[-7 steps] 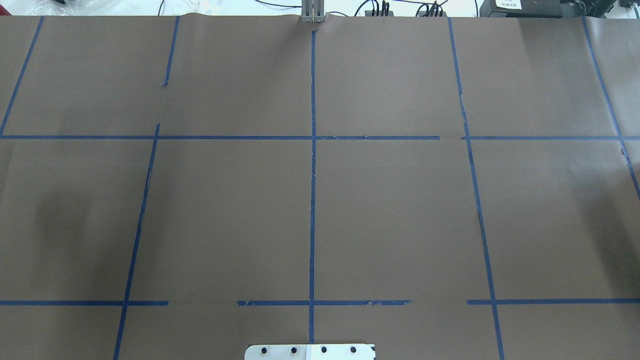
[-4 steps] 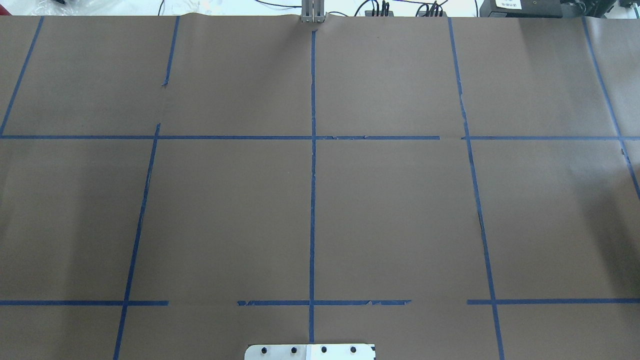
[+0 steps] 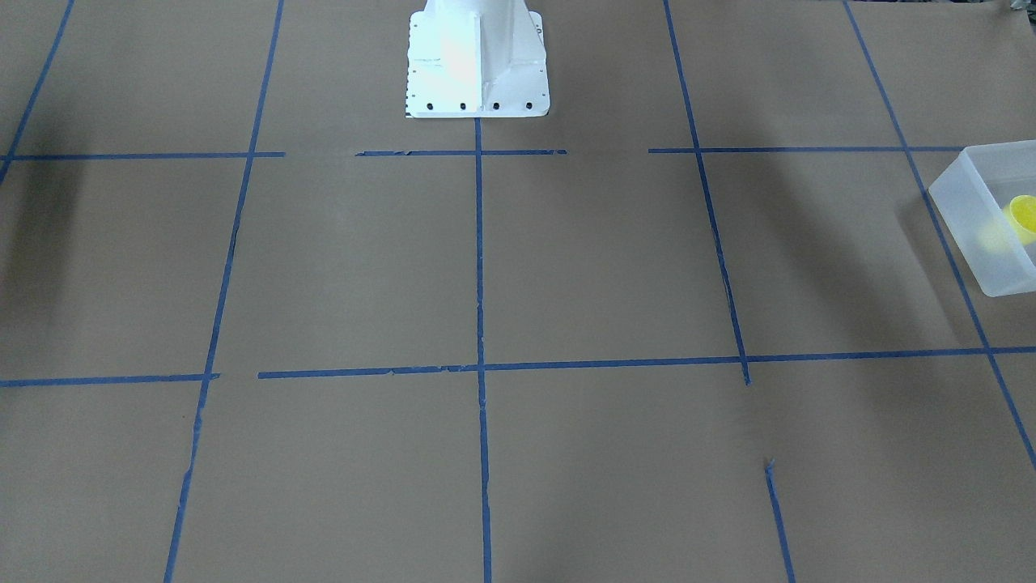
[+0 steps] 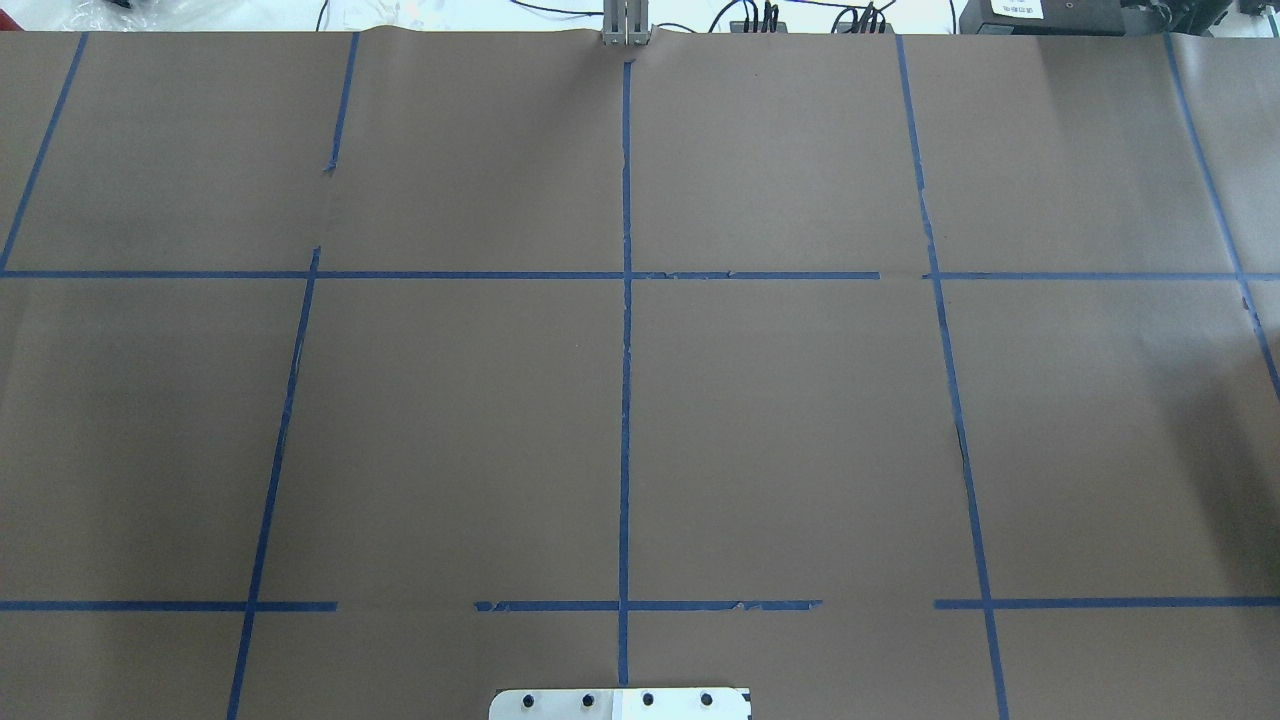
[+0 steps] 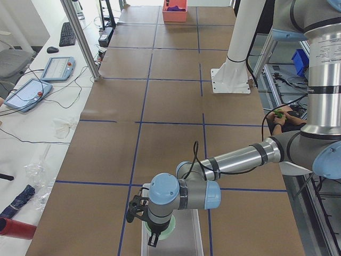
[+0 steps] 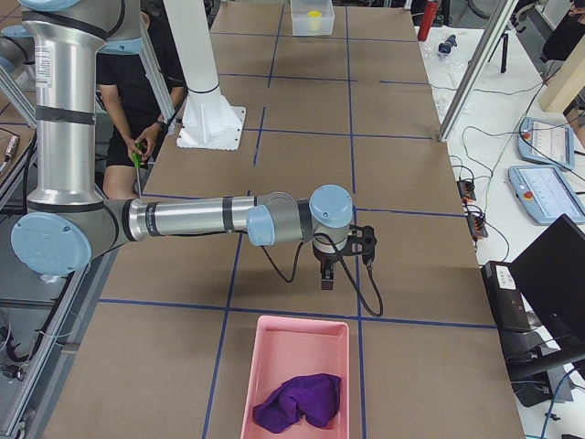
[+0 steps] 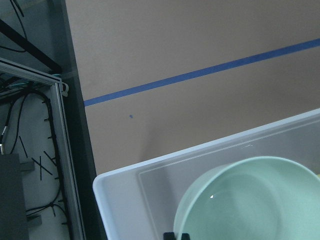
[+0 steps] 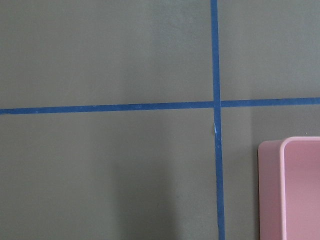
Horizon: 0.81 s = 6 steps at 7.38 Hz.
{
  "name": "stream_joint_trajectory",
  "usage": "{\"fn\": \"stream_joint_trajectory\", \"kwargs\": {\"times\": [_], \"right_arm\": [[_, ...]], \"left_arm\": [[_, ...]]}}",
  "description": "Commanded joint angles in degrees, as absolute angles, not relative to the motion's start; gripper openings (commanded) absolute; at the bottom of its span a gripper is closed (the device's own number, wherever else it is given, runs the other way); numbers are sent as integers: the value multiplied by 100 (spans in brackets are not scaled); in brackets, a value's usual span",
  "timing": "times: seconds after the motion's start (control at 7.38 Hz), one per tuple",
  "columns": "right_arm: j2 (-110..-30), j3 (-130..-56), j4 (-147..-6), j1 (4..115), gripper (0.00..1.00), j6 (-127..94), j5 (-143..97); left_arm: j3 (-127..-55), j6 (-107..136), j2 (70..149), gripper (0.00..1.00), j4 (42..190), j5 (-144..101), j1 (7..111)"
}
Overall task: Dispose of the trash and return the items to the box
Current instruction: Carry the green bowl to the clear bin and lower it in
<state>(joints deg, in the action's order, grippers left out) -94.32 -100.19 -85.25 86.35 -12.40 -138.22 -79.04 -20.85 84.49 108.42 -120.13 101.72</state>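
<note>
Front-facing view: brown-papered table [image 3: 340, 267] with a blue tape [image 3: 479, 267] grid. White pedestal [image 3: 477, 57] at the top. Translucent bin [image 3: 963, 206] at the right edge, partly cut off, with the yellow cup [image 3: 1024, 217] inside it.

Overhead view: table, tape, the pedestal's base plate [image 4: 620, 703] at the bottom edge, and cables and equipment along the top edge. No arm is in frame.

Left-side view: the near left arm [image 5: 234, 160] reaches over the table end. The left gripper [image 5: 153, 240] points down over the mint-green bowl [image 5: 166, 230], which is held above the near end of the translucent bin. The fingers are together. A pink bin [image 5: 175, 12] stands at the far end.

Right-side view: the near right arm [image 6: 183, 219] is stretched out. The right gripper [image 6: 326, 279] points down above bare paper, near the pink bin and well apart from the translucent bin. Its finger state cannot be told. A purple cloth [image 6: 300, 402] lies in the pink bin. The cup shows yellow in the far bin.

Left wrist view: the bowl is held above the bin's corner. Dark fingertips [image 7: 170, 236] barely show at the bottom edge by the bowl's rim, and they grip it.

Right wrist view: a tape crossing and the pink bin's corner at lower right. No fingers are visible.
</note>
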Motion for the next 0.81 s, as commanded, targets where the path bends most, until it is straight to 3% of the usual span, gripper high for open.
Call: {"fn": "stream_joint_trajectory", "kwargs": {"times": [0.0,0.14,0.68], "right_arm": [[-9413,-10020,-8525,8631,100,-1248,-13825],[-9404,-10020,-8525,8640,100,-1248,-13825],[-9387,-10019,-8517,8622,100,-1222,-13825]], "left_arm": [[-7866,-2206,8403,62,10846,-11944,10301],[-7849,-2163,8402,100,10846,-11953,10292],[-8137,-1901,8498,100,10846,-12023,10292]]}}
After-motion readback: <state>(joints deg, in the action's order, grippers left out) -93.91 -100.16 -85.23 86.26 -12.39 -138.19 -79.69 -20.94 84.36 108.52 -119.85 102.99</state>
